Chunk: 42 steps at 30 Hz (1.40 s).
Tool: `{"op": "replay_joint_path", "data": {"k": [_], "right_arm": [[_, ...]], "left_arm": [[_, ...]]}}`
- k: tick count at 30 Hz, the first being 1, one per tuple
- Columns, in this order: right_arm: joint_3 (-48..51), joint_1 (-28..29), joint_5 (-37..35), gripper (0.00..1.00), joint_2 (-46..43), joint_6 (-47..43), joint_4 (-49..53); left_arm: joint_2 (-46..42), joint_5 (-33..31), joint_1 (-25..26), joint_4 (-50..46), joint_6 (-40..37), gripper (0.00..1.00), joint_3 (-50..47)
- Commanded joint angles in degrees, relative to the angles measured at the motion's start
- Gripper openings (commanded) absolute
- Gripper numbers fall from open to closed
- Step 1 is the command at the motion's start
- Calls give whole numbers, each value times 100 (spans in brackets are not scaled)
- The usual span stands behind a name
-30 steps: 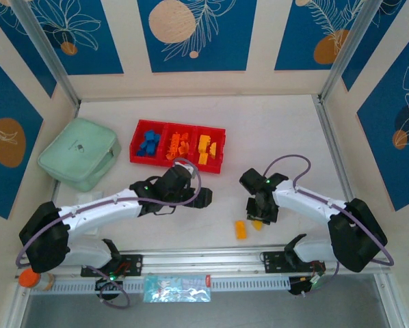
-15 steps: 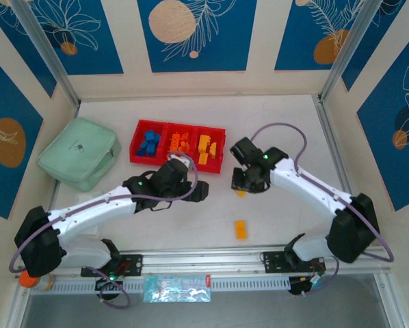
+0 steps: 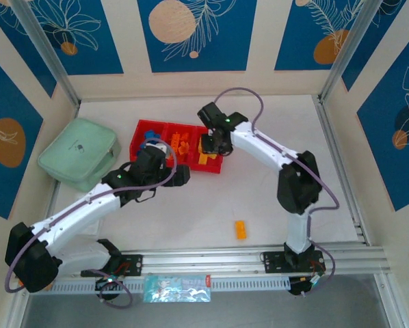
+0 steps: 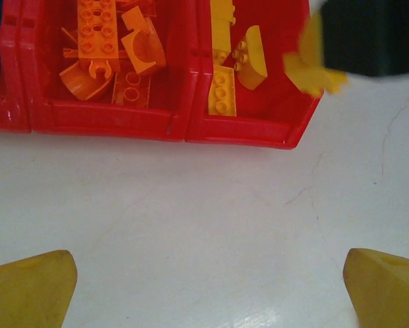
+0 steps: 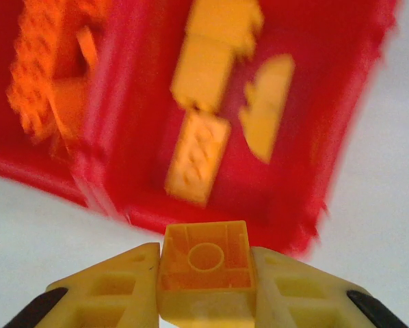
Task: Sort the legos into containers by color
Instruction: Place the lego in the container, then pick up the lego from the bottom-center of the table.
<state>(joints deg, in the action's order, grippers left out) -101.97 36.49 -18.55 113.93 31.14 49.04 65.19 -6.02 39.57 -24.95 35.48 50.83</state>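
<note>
Between right hand fingers: yellow lego, clamped tight, over right compartment of tray.
Left hand: spread wide, holding nothing; bare surface ahead, up to the tray wall.
Behind both hands: orange lego, well apart.
Mint case mark: perhaps a logo, unreadable.

The red tray is glossy moulded plastic, catching light along its rim. The yellow brick and the fingers of the right hand are smooth, faintly shiny plastic. The counter is matt white with hairline cracks. The mint case looks soft and matt.
</note>
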Motion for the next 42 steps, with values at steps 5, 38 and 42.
{"op": "replay_joint_path", "data": {"k": [5,38,42], "right_arm": [[-409,-98,-158,42,543,-518,-170],[4865,1210,623,79,-3310,1113,271],[5306,1620,651,81,-3127,1486,47]], "left_arm": [[-156,202,-230,-43,-58,99,-135],[-124,294,909,955,818,99,-994],[-86,141,995,871,924,99,-1013]]}}
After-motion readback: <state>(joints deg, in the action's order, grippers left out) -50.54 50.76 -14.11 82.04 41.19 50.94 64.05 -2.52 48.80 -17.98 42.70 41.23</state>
